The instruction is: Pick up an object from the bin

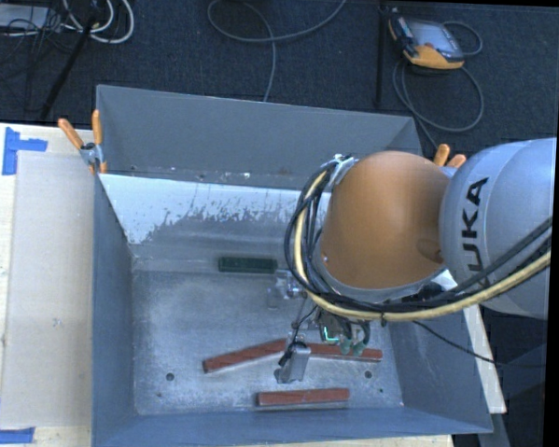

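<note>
Where crossed by the gripper [294, 361], lying flat and slanted on the floor of the grey metal bin [176, 320]: long reddish-brown stick [244, 358], left end lower in view, right end hidden under the gripper. Set right at that stick's upper-right end, touching it or just above it; cannot tell whether spread apart, closed, or clamped on anything. Just past the stick's right end, running on toward the bin's right wall, a further reddish-brown length [347, 353]; cannot tell whether the same piece or a second one. Just below the stick, nearer the front wall and roughly level, a shorter reddish-brown strip [303, 397], apart from it. Above the stick, well apart, at the foot of the sloping back wall, a small dark bar [246, 264]; just right of that bar, a small pale grey piece [281, 290], kind unclear. Over the stick's right end, hanging large, the arm's rounded orange cover [382, 219], looped with black and yellowish cables [302, 238]. Further right of the stick, a pale grey arm link [503, 230] printed with black letters, "UKA" readable, the start of the word at the lower end, by the cables.
</note>
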Controlling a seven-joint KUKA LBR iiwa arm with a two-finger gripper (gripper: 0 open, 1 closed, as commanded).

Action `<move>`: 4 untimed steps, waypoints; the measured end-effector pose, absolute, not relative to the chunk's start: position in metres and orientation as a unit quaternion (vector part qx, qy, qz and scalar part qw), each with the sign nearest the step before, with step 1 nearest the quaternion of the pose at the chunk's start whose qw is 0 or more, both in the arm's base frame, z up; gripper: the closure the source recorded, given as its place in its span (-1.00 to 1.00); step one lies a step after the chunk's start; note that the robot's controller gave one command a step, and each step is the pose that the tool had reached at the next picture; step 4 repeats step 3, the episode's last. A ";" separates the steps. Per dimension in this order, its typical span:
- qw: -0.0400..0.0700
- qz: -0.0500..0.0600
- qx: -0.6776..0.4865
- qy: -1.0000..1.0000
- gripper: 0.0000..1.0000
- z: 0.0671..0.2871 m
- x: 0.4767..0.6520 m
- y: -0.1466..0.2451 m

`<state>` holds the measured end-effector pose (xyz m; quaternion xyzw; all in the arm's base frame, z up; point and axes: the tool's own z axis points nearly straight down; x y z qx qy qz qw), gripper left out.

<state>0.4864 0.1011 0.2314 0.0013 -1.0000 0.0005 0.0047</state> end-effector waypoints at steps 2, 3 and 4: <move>0.002 0.000 0.068 -0.998 1.00 0.071 0.501 0.130; -0.004 -0.001 0.131 -0.991 1.00 0.226 0.501 0.138; -0.004 -0.001 0.131 -0.991 1.00 0.226 0.501 0.138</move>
